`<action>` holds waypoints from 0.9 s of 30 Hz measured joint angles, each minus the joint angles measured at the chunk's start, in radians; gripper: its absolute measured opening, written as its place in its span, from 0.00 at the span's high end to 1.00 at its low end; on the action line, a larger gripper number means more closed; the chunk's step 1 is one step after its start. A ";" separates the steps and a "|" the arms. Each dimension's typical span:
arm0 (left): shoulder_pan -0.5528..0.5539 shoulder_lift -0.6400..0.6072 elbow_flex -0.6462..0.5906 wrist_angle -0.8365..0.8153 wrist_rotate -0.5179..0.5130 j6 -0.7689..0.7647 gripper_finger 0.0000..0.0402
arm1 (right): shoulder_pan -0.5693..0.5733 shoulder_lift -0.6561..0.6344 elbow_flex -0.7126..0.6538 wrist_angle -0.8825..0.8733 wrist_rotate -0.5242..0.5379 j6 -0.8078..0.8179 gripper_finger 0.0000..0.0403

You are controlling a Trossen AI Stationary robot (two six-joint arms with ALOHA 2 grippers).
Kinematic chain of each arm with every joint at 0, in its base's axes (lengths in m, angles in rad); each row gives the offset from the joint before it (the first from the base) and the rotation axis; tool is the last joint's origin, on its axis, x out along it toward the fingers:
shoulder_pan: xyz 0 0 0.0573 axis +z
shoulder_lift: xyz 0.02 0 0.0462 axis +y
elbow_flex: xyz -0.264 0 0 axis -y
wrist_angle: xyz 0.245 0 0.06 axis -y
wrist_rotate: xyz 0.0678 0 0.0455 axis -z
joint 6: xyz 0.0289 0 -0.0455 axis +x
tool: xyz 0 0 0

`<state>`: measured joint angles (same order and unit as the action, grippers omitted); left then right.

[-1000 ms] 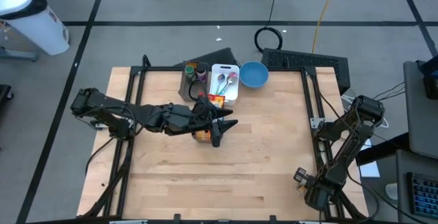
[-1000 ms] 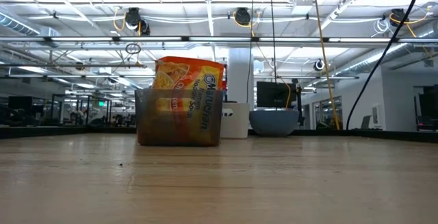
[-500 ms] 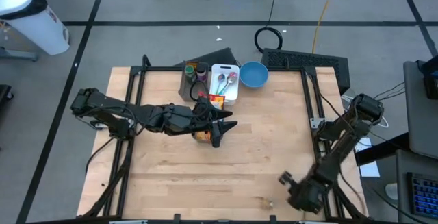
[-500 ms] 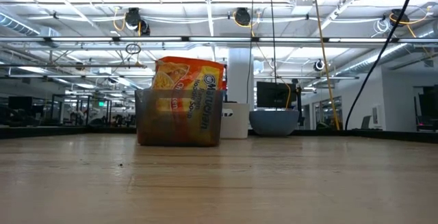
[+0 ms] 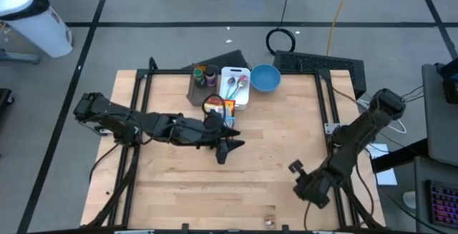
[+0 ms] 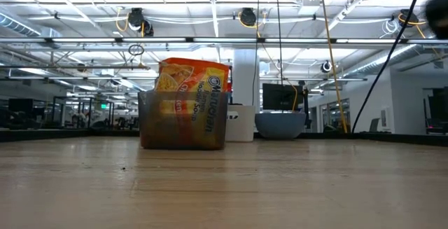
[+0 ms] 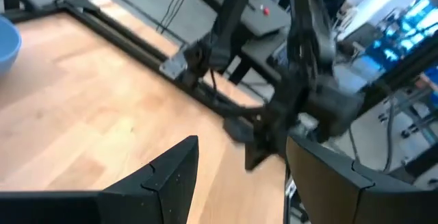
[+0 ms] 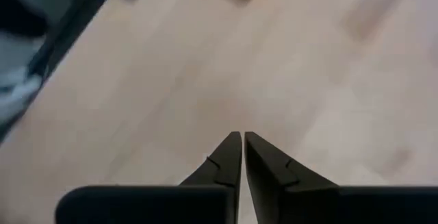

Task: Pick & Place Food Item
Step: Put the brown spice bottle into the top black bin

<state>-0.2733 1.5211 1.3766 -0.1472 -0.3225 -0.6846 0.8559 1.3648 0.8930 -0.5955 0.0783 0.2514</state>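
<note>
Food packet: an orange packet [image 5: 228,108] stands in a dark see-through bin, just in front of the white tray [image 5: 240,98], with the left arm's looped cable over it.
Left gripper: the left gripper [image 5: 224,149] sits near the middle of the table [image 5: 272,169], fingers spread apart and holding nothing; the packet stands just behind it, toward the far edge, not between the fingers.
Right gripper: the right gripper [image 5: 295,168] hangs by the table's right edge toward the near corner, fingers pressed together on nothing, well apart from the packet.
Far edge: a dark bin [image 5: 202,84], the tray with spoons, and a blue bowl [image 5: 265,78] stand in a row.
High view only: shows both arms.
Low view: shows the same orange noodle packet [image 6: 192,92] standing upright in its dark bin [image 6: 183,127], the bowl [image 6: 280,125] to its right; no gripper shows.
Left wrist view: open fingers [image 7: 164,179] over bare wood, the right arm beyond.
Right wrist view: closed fingertips [image 8: 229,159] above bare wood.
</note>
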 joint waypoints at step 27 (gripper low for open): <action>-0.177 0.056 0.002 0.020 0.071 -0.151 0.43 | -0.336 -0.160 0.000 0.353 -0.031 0.165 0.33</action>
<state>-0.4500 1.5773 1.3785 -0.1277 -0.2510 -0.8352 0.5195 1.2052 0.8928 -0.2428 0.0468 0.4165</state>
